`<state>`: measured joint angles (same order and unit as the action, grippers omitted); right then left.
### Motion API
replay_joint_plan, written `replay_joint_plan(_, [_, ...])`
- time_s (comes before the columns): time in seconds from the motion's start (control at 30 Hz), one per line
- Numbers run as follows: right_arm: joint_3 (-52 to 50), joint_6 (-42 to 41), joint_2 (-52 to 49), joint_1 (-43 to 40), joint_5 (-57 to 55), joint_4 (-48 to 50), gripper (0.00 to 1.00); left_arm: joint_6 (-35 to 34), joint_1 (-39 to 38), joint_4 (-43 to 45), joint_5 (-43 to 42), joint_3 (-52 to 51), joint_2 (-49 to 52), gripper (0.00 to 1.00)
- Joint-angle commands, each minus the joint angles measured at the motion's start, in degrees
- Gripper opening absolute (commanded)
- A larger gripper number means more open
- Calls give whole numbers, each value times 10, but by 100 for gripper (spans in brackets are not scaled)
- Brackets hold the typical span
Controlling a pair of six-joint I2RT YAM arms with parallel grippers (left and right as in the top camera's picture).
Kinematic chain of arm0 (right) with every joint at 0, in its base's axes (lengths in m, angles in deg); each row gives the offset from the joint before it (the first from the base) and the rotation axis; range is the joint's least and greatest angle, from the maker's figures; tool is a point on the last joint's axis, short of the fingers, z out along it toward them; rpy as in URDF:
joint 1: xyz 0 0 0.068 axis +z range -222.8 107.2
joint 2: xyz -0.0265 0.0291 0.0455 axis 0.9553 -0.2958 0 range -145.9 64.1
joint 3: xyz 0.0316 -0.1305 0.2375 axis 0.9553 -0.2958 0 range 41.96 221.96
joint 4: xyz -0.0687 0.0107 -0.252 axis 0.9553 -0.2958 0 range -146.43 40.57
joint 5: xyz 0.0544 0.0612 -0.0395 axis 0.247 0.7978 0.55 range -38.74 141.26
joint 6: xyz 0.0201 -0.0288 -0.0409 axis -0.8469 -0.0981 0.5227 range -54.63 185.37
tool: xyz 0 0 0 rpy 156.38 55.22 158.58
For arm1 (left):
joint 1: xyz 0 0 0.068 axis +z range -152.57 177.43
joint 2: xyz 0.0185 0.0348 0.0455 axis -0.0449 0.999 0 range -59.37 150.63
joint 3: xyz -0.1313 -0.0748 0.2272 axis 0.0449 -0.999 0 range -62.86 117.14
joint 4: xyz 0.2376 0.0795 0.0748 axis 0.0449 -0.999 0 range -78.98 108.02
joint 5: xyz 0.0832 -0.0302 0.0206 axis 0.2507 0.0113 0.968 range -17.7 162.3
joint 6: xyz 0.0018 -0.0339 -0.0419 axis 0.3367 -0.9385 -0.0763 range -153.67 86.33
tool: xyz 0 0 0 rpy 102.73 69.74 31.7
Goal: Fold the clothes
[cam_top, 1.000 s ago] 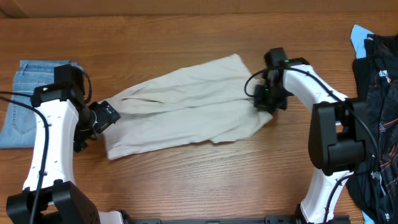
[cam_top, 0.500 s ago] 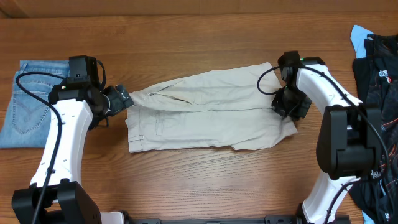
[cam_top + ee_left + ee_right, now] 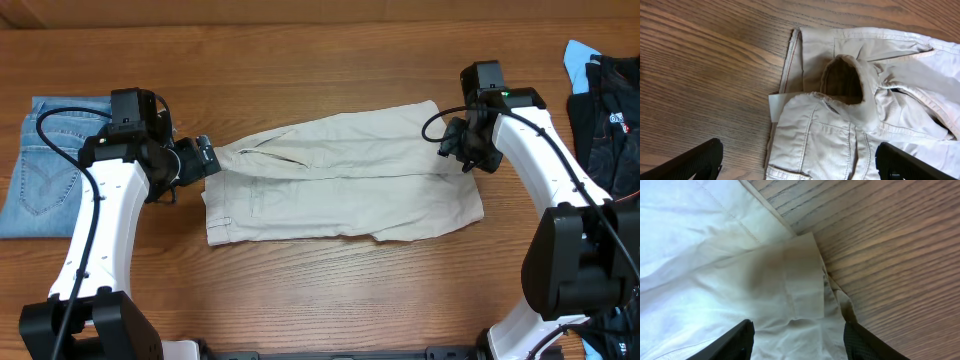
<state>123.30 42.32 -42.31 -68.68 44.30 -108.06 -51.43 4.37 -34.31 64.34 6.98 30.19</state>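
Observation:
The clothes, a pair of beige shorts (image 3: 340, 185), lie spread flat across the middle of the table, waistband to the left and leg hems to the right. My left gripper (image 3: 200, 160) hovers at the waistband end, open wide. In the left wrist view its fingers (image 3: 695, 162) stand far apart above the waistband (image 3: 840, 130), where a small white label (image 3: 775, 107) shows. My right gripper (image 3: 457, 150) is over the upper right leg hem. It is open, with the hem fabric (image 3: 795, 280) lying loose below and between its fingers (image 3: 732, 342).
Folded light-blue jeans (image 3: 45, 165) lie at the far left, just beyond my left arm. A heap of black patterned garments with a sky-blue piece (image 3: 610, 110) sits at the right edge. Bare wood table (image 3: 320, 300) runs in front of the shorts.
The shorts went from lying slanted and bunched to stretched out flat. My right gripper opened, let go of the leg hem and drew back to the right. My left arm moved forward.

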Motion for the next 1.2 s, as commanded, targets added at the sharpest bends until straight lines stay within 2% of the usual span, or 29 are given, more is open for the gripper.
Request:
replay_joint_plan(0.0, [0, 10, -14, -4, 6, 4, 61, 15, -2, -1, -6, -3, 4, 100])
replay_joint_plan(0.23, [0, 9, -87, -5, 26, 14, 60, 15, -2, -1, -4, -3, 4, 100])
replay_joint_plan(0.27, [0, 7, -94, -5, 26, 18, 57, 15, -2, -2, -4, -3, 4, 100])
replay_joint_plan(0.3, [0, 8, -97, -5, 26, 25, 51, 15, -2, -2, -4, -3, 4, 100])
replay_joint_plan(0.33, [0, 8, -97, -5, 26, 32, 36, 15, -2, -2, -4, -3, 4, 100])
replay_joint_plan(0.37, [1, 8, -96, -5, 26, 37, 25, 15, -2, -2, -4, -3, 4, 100])
replay_joint_plan(0.4, [2, 8, -91, -5, 26, 44, 9, 15, -2, -2, -4, -3, 4, 100])
replay_joint_plan(0.43, [6, 10, -87, -5, 26, 45, 6, 15, -2, -2, -4, -3, 4, 100])
replay_joint_plan(0.53, [27, 36, -69, -5, 26, 50, 6, 15, -2, -2, -4, -3, 4, 100])
replay_joint_plan(0.63, [70, 102, -58, -5, 32, 90, 6, 15, -2, -1, -4, -3, 4, 99])
replay_joint_plan(0.67, [73, 133, -58, -5, 55, 137, 5, 15, -2, -1, -4, -3, 4, 98])
replay_joint_plan(0.77, [73, 148, -59, -5, 85, 208, 6, 15, -2, -1, -4, -3, 4, 98])
replay_joint_plan(0.8, [72, 148, -59, -5, 93, 247, 11, 15, -2, -2, -4, -3, 4, 98])
replay_joint_plan(0.87, [72, 147, -60, -5, 101, 279, 13, 15, -2, -3, -4, -3, 4, 98])
replay_joint_plan(0.9, [72, 147, -63, -5, 105, 289, 18, 15, -2, -4, -4, -3, 4, 97])
replay_joint_plan(0.93, [72, 148, -68, -5, 119, 297, 32, 15, -2, -4, -5, -3, 4, 97])
replay_joint_plan(1.0, [72, 148, -83, -5, 133, 300, 44, 14, -2, -3, -5, -3, 4, 97])
replay_joint_plan(1.07, [71, 148, -93, -5, 135, 288, 49, 15, -2, -3, -5, -3, 4, 97])
replay_joint_plan(1.13, [71, 148, -94, -5, 135, 267, 67, 15, -2, -2, -4, -3, 4, 97])
replay_joint_plan(1.17, [72, 148, -88, -6, 135, 251, 71, 15, -2, 8, -5, -3, 4, 98])
